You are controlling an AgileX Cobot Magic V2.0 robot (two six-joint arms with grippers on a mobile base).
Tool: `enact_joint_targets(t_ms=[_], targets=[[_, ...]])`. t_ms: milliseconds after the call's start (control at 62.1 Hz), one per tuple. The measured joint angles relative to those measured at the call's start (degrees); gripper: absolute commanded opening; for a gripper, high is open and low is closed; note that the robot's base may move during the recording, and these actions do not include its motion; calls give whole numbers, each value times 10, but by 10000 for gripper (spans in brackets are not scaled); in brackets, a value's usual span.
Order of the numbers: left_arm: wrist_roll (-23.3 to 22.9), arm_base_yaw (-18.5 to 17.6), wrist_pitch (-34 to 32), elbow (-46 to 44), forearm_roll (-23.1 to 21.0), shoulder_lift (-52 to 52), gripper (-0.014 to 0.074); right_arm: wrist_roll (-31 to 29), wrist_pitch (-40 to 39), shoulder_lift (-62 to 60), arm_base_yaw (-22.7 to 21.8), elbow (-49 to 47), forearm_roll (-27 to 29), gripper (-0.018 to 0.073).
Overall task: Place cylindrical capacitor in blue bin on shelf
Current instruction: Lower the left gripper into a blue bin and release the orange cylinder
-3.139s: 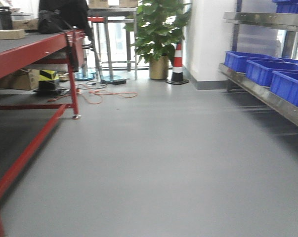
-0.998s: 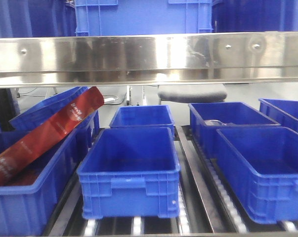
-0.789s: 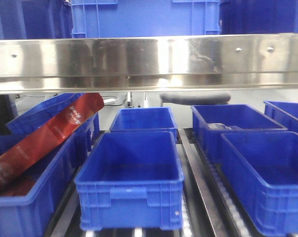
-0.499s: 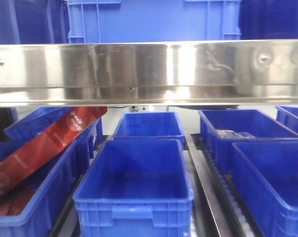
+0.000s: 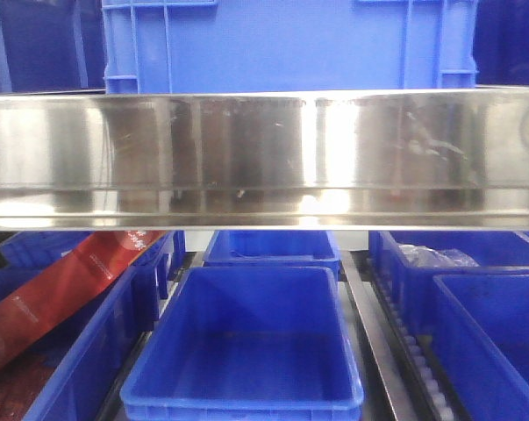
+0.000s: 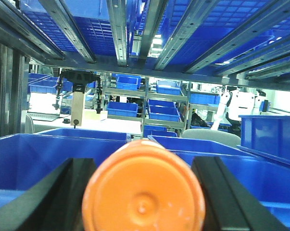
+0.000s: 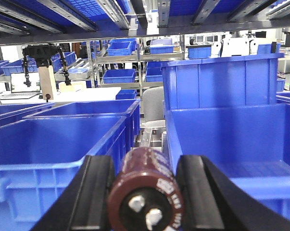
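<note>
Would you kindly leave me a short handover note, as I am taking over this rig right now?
Left gripper: shut on an orange-ended cylinder.
Right gripper: shut on the cylindrical capacitor, terminals facing the wrist camera.
Both are beneath the upper tier of the shelf, near bin-rim height.
Done: capacitor grasped, robot at the shelf.
Left: carry it over the empty blue bin in front and release.

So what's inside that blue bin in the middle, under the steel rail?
Nothing visible: the middle bin looks empty. The steel rail runs just above the rear bin behind it.
</note>
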Motion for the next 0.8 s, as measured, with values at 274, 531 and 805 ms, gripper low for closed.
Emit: enact_joint_targets(t_ms=[274,531,805], targets=[[0,0,0,0,0,0,-111,0,0,0,0,0,0,-168],[0,0,0,0,0,0,-111,0,0,0,0,0,0,-168],[0,0,0,0,0,0,-111,0,0,0,0,0,0,-168]])
